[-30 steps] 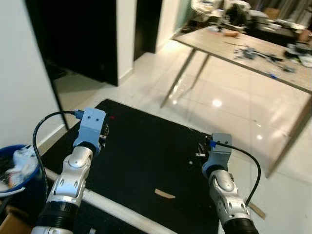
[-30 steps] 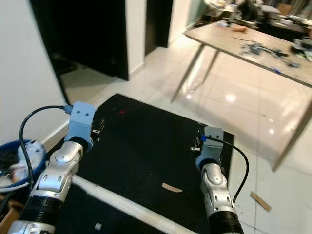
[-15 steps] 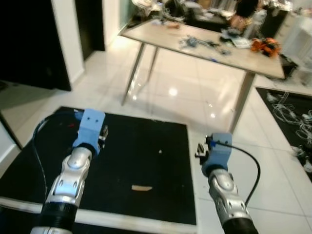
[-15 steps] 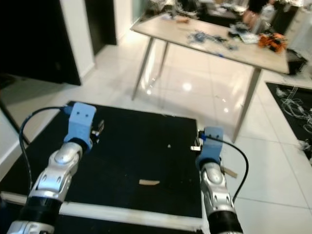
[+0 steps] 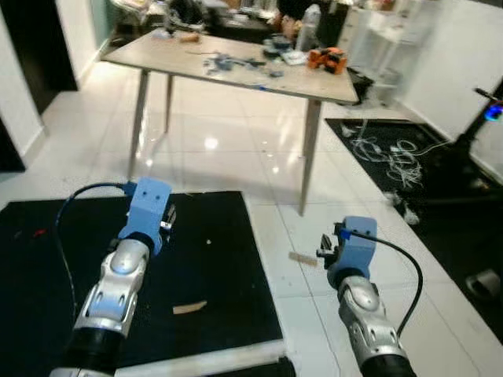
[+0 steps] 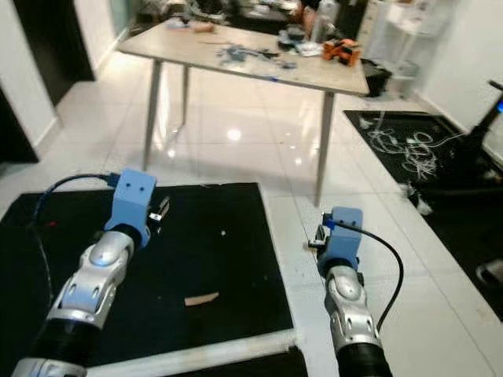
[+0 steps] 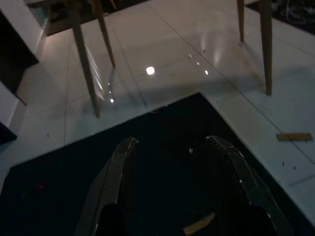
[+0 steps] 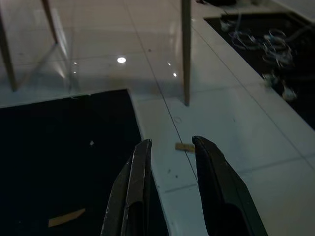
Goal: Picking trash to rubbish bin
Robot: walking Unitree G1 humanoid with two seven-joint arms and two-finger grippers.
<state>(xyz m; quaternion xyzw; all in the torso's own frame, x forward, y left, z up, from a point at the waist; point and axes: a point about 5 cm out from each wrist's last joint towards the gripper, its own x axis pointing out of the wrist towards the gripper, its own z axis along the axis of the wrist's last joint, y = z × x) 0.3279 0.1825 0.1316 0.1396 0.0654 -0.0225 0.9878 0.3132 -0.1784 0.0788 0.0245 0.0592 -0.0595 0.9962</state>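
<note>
A scrap (image 5: 189, 308) lies on the mat (image 5: 47, 267) before me; another (image 5: 302, 258) on tiles right; table (image 5: 228, 67) behind.

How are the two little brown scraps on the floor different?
The scrap on the black mat lies on dark carpet between the arms; the scrap on the white tiles lies on shiny floor, just ahead of the right gripper. Both are small, flat, tan and untouched.

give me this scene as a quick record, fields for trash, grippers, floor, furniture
trash: flat tan strip on the black floor mat; second tan strip on the white tiled floor
left gripper: open, empty, held above the mat
right gripper: open, empty, above the white tiles, second strip ahead between its fingers
furniture: long wooden table on slim legs, cluttered top
other: tangled white cables on a dark mat, far right
</note>
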